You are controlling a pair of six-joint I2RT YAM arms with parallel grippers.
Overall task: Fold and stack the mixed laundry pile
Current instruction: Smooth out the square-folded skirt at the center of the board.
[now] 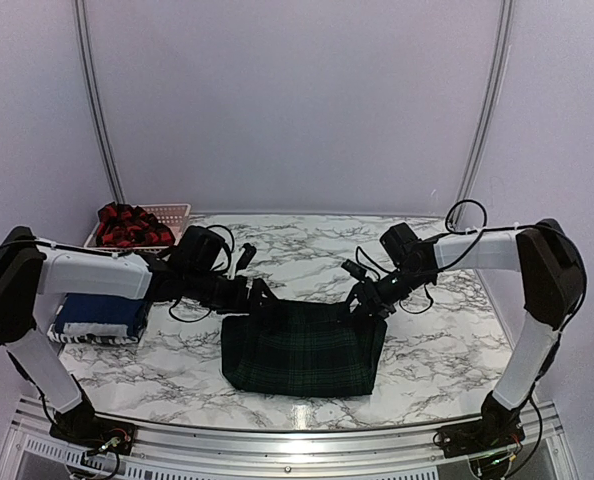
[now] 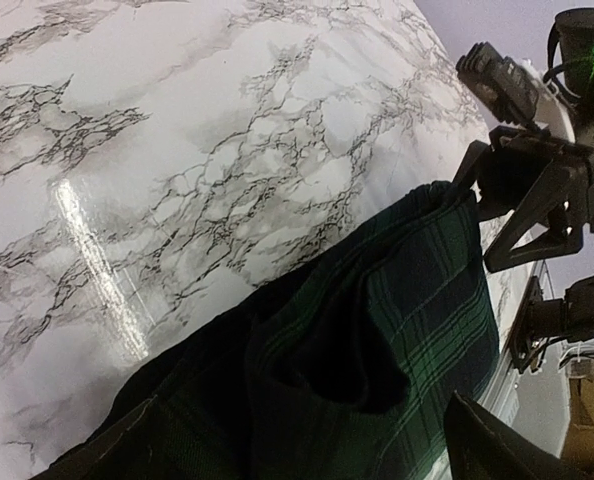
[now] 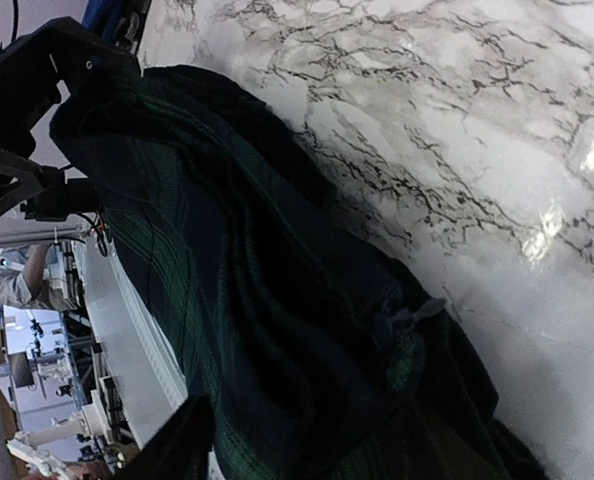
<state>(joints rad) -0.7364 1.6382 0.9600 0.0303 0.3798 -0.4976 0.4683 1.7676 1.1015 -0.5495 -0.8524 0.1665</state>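
Left pincer (image 1: 260, 295) sits at the far-left corner of the green plaid (image 1: 302, 352), right pincer (image 1: 360, 303) at the far-right one. Plaid is raised and rumpled at its far edge, roughly squared. Navy one (image 1: 97, 312) is stacked on the striped one (image 1: 75, 337) at left; checked shirt (image 1: 127, 228) is in the basket (image 1: 175, 211) behind.

Left wrist cam: right pincer's jaws spread in a V, cloth corner just touching one, not pinched I'd say.

Right wrist cam: left pincer wide open by its corner.

Prob. mid-fold. Next needs a fresh grip on an edge, fold over w/o dragging, then onto the stack.
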